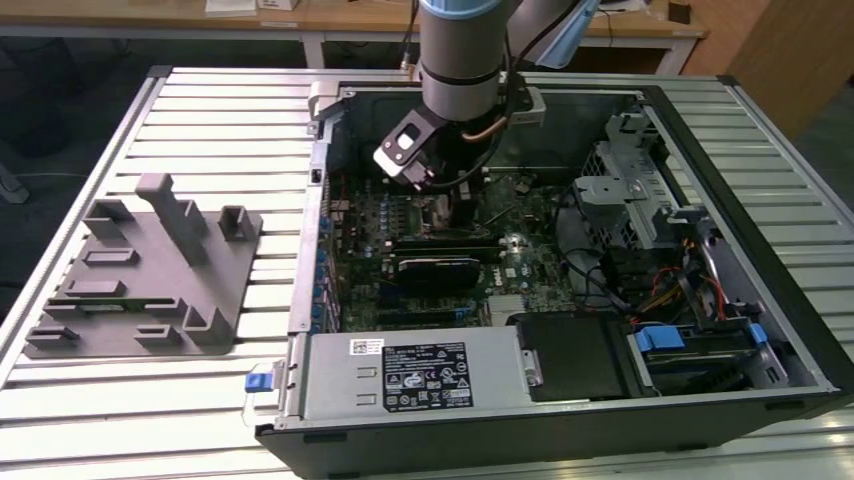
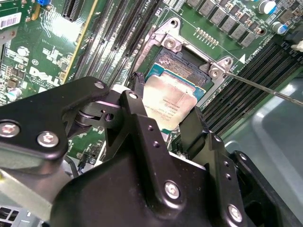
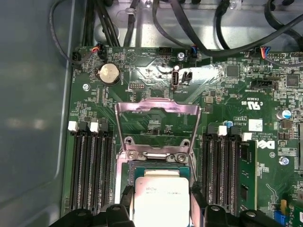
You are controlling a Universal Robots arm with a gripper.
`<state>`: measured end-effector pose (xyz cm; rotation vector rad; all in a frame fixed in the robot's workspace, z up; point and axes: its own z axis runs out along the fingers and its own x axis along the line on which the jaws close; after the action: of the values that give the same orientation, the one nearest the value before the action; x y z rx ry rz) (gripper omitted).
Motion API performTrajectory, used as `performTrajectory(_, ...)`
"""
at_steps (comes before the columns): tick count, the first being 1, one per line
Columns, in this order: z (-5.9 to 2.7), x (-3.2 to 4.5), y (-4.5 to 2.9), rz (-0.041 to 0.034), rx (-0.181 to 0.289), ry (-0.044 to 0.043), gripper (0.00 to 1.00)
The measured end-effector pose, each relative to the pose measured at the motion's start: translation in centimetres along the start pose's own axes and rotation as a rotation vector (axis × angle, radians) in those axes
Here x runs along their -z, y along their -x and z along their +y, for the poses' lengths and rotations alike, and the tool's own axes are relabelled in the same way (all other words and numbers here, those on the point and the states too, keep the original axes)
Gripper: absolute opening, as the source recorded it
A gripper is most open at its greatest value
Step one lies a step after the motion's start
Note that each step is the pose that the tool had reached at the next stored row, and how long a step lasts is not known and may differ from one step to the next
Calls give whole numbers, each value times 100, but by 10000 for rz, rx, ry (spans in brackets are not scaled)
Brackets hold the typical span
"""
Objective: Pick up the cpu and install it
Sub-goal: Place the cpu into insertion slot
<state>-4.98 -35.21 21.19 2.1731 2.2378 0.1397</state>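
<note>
While the arm (image 1: 461,50) is reaching down into the open case (image 1: 747,150), the gripper (image 2: 165,112) is pinching the cpu (image 2: 171,100) between its two black fingers (image 2: 136,97), one on each side edge. The cpu is sitting just over the socket (image 2: 179,64), whose load plate (image 3: 156,124) is standing open, with memory slots (image 3: 90,170) lying on both sides.

You were working in what looked like a robotics lab or workshop, where the arm (image 1: 461,50) stood over an opened computer case (image 1: 694,130) on a slatted aluminium table (image 1: 200,110), a grey fixture (image 1: 147,280) beside it and wooden desks (image 1: 347,22) behind.
</note>
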Motion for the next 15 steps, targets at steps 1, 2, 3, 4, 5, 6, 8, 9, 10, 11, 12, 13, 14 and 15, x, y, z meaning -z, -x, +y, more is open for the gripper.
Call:
performTrajectory(1, 0, -3, -4, 1, -1, -13, 55)
performTrajectory(2, 0, -5, -8, 1, -2, -26, 55)
performTrajectory(3, -1, -7, -13, 1, -3, -39, 55)
performTrajectory(4, -1, -11, -18, 2, -4, -49, 55)
performTrajectory(5, -1, -16, -23, 3, -4, -61, 55)
performTrajectory(6, -1, -20, -26, 3, -3, -73, 55)
performTrajectory(8, -2, -32, -31, 3, -5, -109, 55)
performTrajectory(9, -3, -39, -33, 4, -8, -132, 55)
performTrajectory(10, -3, -46, -34, 4, -10, -155, 55)
performTrajectory(11, -3, -52, -35, 5, -10, -179, 55)
performTrajectory(12, -4, -57, -35, 6, -11, -197, 55)
performTrajectory(13, -4, -59, -35, 3, -16, -204, 55)
performTrajectory(14, 0, -60, -35, 2, -26, -204, 55)
performTrajectory(15, 6, -61, -35, 2, -44, -203, 55)
